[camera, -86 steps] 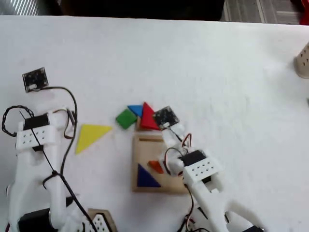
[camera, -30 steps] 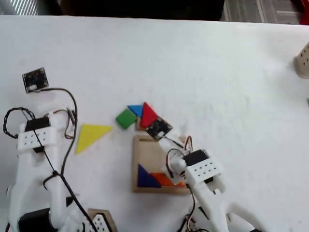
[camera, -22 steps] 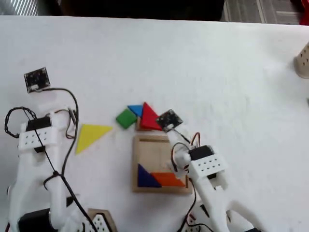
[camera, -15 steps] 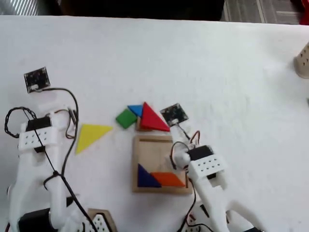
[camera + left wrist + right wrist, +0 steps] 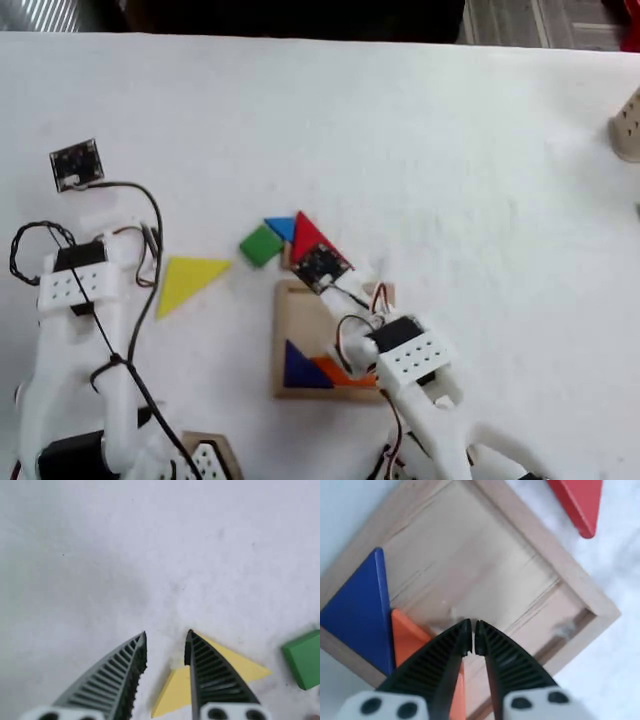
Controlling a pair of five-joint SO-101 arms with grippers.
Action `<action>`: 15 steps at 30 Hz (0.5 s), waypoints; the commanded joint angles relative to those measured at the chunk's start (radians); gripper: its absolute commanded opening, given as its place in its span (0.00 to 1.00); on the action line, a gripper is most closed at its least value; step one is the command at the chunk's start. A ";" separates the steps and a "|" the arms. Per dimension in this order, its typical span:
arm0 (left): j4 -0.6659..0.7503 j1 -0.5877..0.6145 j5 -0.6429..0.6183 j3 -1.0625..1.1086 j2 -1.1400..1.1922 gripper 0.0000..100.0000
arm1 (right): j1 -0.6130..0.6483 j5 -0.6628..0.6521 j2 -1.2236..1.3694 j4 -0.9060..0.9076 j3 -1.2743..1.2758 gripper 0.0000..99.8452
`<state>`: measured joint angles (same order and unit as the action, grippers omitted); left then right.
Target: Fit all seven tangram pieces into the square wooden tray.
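The square wooden tray [image 5: 303, 305] holds a blue triangle [image 5: 300, 368] and an orange piece [image 5: 347, 376] along its near edge. My right gripper [image 5: 472, 630] hovers shut and empty over the tray floor [image 5: 470, 565], beside the orange piece [image 5: 407, 640] and blue triangle [image 5: 357, 610]. A red triangle [image 5: 305, 232], a small blue piece [image 5: 280, 228] and a green square [image 5: 261, 245] lie just beyond the tray. The yellow triangle [image 5: 188, 278] lies to their left. My left gripper [image 5: 165, 637] is open, with the yellow triangle [image 5: 225, 667] partly behind one finger.
The left arm [image 5: 75, 285] stands at the table's left, its cable looping toward the yellow triangle. A pale perforated block [image 5: 628, 125] sits at the right edge. A wooden piece [image 5: 215, 455] lies at the near edge. White cloth stretches open beyond the pieces.
The orange piece has shifted from mid-tray to the near edge beside the blue triangle. The right arm swung out to the right, then back over the tray. The left arm kept still.
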<state>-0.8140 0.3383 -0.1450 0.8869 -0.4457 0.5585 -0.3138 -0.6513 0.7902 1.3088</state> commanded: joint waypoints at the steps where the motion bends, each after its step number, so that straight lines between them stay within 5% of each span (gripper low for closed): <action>1: 0.021 -0.013 0.012 -0.006 0.002 0.14 | 0.005 -0.018 -0.002 0.039 0.008 0.02; 15: 0.023 -0.013 0.012 -0.009 0.002 0.14 | -0.007 -0.009 -0.367 0.209 0.040 0.02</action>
<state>-0.8124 0.3383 -0.1450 0.8869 -0.4457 0.5631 -0.3261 -0.9306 1.0142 1.3349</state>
